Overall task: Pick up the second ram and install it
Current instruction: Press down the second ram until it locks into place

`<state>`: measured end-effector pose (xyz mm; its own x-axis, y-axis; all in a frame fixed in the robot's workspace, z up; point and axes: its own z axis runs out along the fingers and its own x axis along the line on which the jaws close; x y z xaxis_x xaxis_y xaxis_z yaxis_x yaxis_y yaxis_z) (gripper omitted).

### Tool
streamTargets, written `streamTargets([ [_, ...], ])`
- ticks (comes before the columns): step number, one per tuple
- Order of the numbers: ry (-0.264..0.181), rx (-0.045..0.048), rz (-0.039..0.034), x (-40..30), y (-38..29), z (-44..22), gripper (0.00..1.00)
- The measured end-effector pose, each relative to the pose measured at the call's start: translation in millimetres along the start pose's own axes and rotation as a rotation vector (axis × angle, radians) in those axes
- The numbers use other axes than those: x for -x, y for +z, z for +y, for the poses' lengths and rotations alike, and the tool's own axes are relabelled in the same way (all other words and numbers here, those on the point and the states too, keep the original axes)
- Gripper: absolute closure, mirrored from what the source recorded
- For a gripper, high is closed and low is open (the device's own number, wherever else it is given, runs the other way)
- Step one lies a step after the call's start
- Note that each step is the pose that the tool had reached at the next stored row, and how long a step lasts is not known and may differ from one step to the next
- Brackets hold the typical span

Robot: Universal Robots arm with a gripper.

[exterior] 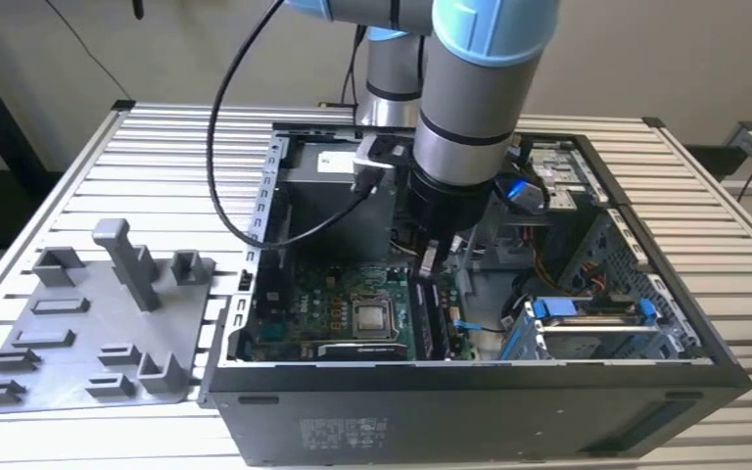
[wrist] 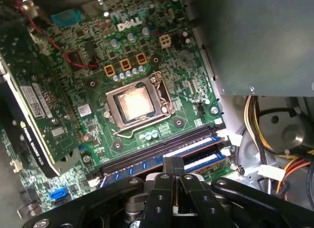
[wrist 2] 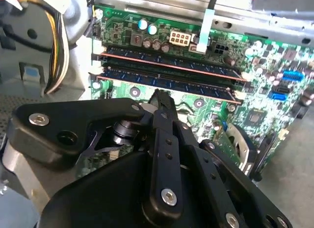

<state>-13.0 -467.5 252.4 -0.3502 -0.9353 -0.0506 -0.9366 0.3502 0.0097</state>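
Checking the second ram [wrist 2: 167, 83] first, where did it sit? (A)

Seated upright in a slot on the motherboard [wrist 2: 274, 98], inside the open computer case [exterior: 481, 397]. Long edge up, copper strip along the side in the second wrist view. In the exterior view it was the dark strip [exterior: 431, 319] just on the exterior view's right of the CPU socket [exterior: 373, 317]. (B)

Anything beside it? (A)

Another ram stick [wrist 2: 167, 61], parallel, in the next slot, close but apart. (B)

End effector? (A)

The end effector [wrist 2: 159, 96] hung right over the ram slots, fingers drawn together with nothing between them. Tips were nearest the second ram; could not tell whether they touched it. The exterior view had the end effector [exterior: 426, 258] low inside the case, above the board. In the first wrist view the end effector [wrist: 172, 165] overlapped the slot rows, with the CPU socket [wrist: 136, 101] beyond. (B)

Further out? (A)

Yellow wires [wrist: 251, 121] at the board's edge. A black cable [exterior: 226, 147] looped down from the arm. The case stood on the slatted bench [exterior: 703, 211]. On the exterior view's left of the case lay a grey fixture plate [exterior: 82, 338] with upright pegs, well apart from the ram. (B)
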Motion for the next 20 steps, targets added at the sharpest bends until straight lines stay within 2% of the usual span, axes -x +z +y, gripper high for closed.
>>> streamTargets([
  [10,-0.182,0.0037,-0.0004,0.0,0.9,0.0,0.89],
  [16,-0.292,-0.0012,-0.0025,0.0,1.5,0.0,0.89],
  [20,-0.338,-0.0043,-0.0036,0.0,1.7,-0.1,0.89],
])
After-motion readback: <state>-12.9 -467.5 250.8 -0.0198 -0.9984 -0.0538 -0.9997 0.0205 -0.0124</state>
